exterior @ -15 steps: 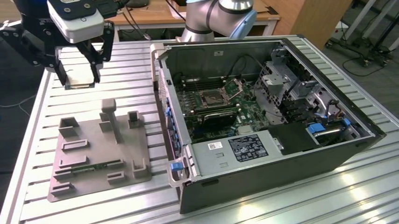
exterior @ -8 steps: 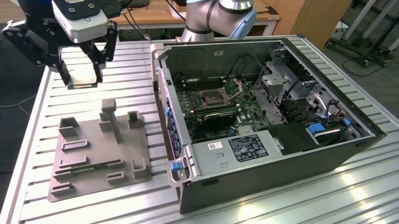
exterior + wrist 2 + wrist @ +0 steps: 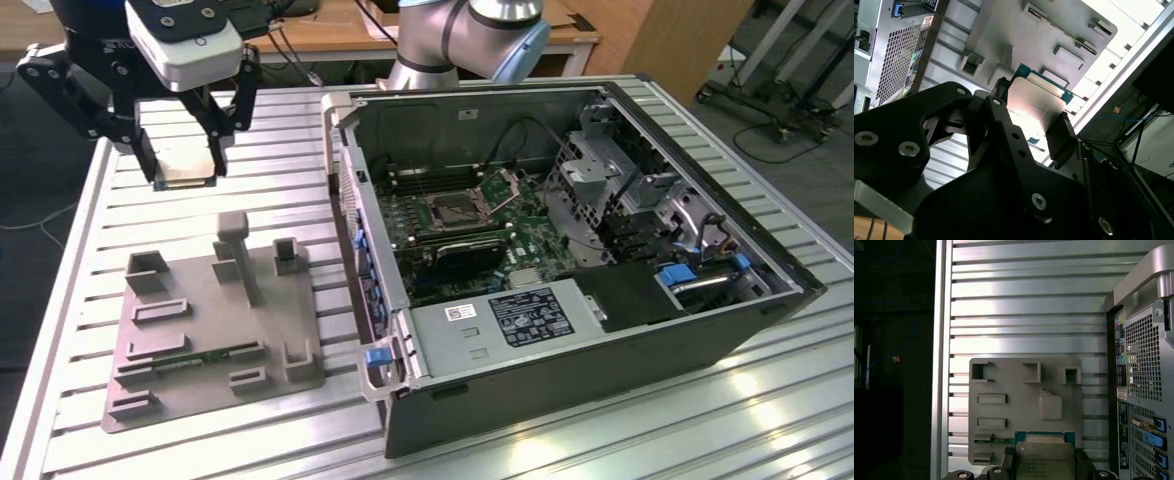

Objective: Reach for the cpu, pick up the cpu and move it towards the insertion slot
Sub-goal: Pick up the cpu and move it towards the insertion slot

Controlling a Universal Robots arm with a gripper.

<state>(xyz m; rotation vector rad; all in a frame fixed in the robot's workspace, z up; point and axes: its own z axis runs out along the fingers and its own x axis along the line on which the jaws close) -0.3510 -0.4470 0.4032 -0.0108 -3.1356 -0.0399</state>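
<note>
Tool (image 3: 184, 166) on cpu (image 3: 1046, 460) edges, above table (image 3: 274, 125)

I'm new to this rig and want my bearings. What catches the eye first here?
The gripper, its jaws shut on the cpu, hangs above the table at the exterior view's upper left. At that view's right lies an open case with the slot inside. A grey tray lies on the table beside it.

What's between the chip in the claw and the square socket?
In the exterior view: bare table, then the computer case's wall, between chip and socket.
</note>
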